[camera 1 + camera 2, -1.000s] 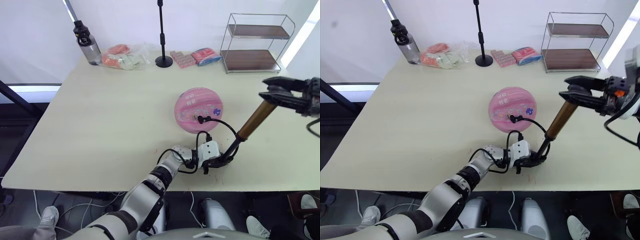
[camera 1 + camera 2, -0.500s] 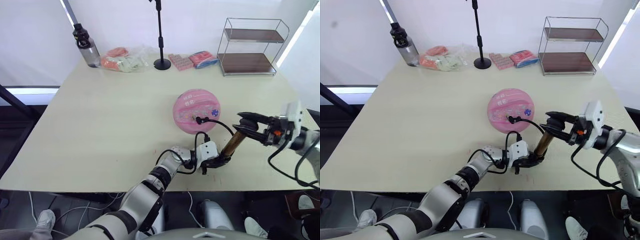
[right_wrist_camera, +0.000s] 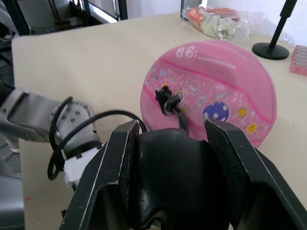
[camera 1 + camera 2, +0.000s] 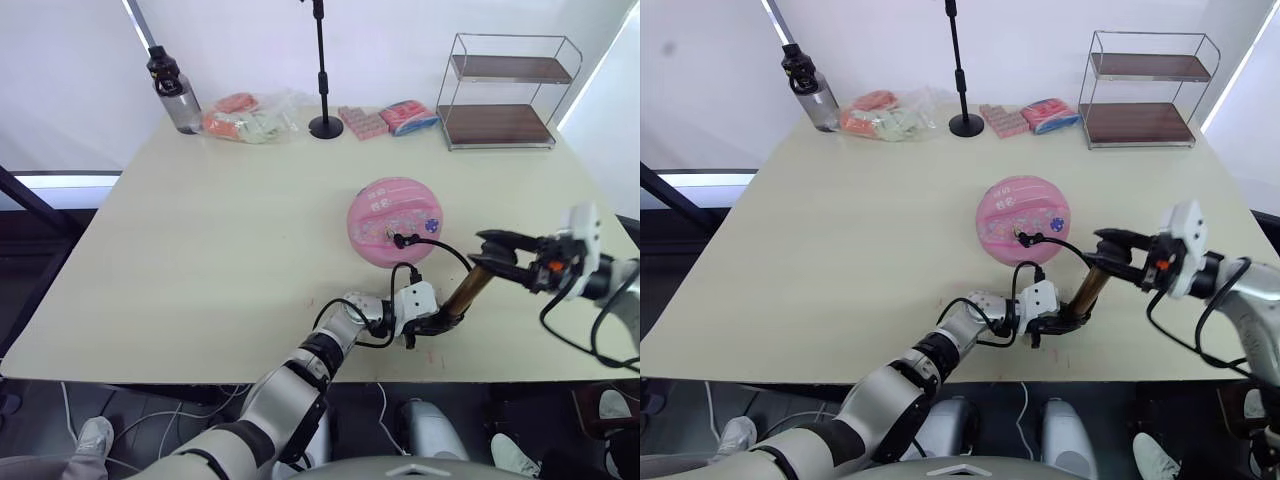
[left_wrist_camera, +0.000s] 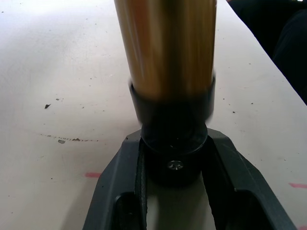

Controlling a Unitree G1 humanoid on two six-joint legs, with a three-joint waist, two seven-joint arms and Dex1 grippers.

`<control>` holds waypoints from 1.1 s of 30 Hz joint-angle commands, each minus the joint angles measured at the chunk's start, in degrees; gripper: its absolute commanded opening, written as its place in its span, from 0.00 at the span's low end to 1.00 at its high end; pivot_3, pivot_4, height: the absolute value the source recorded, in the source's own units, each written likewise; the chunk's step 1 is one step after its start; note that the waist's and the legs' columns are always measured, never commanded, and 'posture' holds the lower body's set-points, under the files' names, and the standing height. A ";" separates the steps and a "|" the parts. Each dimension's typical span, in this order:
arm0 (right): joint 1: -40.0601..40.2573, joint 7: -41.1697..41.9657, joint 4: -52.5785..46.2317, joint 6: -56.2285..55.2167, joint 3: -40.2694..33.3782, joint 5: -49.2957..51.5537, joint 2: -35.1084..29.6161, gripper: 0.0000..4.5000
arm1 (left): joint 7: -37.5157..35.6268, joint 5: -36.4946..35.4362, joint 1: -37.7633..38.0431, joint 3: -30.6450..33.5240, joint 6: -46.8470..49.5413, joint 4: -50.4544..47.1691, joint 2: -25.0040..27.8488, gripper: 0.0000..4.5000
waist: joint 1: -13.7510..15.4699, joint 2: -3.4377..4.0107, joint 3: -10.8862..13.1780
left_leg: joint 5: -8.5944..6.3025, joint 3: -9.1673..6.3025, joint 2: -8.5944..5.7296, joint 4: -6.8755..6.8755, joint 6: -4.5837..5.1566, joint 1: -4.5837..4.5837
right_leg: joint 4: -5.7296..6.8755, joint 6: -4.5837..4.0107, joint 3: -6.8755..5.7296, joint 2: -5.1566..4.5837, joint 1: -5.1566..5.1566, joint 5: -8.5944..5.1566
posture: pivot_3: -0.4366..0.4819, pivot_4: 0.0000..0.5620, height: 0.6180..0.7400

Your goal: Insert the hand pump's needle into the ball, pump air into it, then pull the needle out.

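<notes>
Hand pump [image 4: 466, 295] stood tilted near the tabletop's [image 4: 200, 250] front edge, hose [image 4: 1052, 243] plugged into the pink ball [image 4: 395, 220] lying just behind it, toward the middle. Foot clamped between the left gripper's [image 5: 173, 179] fingers [image 5: 120, 179]; black T-handle enclosed by the right gripper's [image 3: 169, 139] jaws. Along the far edge: bottle [image 4: 174, 90], snack packets [image 4: 250, 115], black stand [image 4: 325, 70], wire shelf [image 4: 505, 90].
</notes>
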 commanded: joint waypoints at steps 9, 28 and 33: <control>-12.83 -0.40 -1.01 13.14 -13.33 14.64 -10.33 0.39 | -0.39 2.71 1.72 -1.33 1.72 3.64 2.00 0.24 | 0.06 0.17 0.19 | 0.00 0.00 0.02 -0.01 0.00 -0.03 | -0.01 -0.08 -0.01 -0.05 -0.02 -0.05 | 0.48 0.27 1.00; -2.94 -0.34 -2.76 5.93 -4.25 1.23 -4.99 0.39 | -0.43 2.72 1.44 -1.34 1.59 3.84 1.90 0.24 | 0.02 0.17 0.24 | 0.00 0.02 0.02 -0.02 0.00 0.00 | -0.02 0.10 -0.01 -0.03 -0.01 0.06 | 0.48 0.27 1.00; 2.79 -1.85 -1.66 -1.46 -0.39 -5.06 0.58 0.39 | -0.32 2.66 1.26 -1.30 1.61 3.76 1.90 0.24 | -0.01 -0.12 0.03 | 0.00 -0.02 0.06 0.02 0.00 0.06 | 0.00 0.10 -0.03 0.09 0.04 0.06 | 0.48 0.27 1.00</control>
